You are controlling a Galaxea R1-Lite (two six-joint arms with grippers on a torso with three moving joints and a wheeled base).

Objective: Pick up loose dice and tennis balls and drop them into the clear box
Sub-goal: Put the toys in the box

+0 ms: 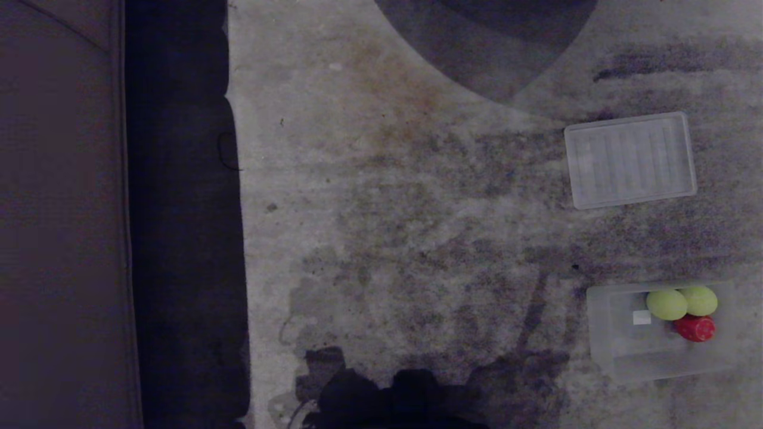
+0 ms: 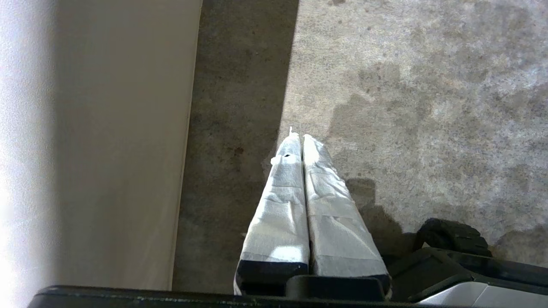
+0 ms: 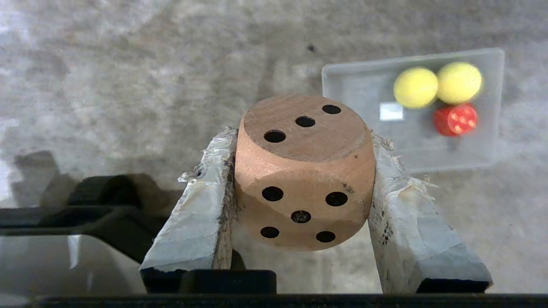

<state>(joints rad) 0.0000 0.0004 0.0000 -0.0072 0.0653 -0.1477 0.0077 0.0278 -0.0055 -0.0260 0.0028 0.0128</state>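
Clamped between your right end effector fingers sits the tan die, held above the floor. Your clear box lies ahead and off to one side of it, not yet underneath, holding two tennis balls and a red die. Its ribbed lid lies farther out. Your left end effector hangs closed and empty near the wall.

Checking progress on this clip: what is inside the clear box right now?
The clear box holds two tennis balls and a red die, clustered together, beside a small white label. Nothing else shows; the floor under the balls is covered.
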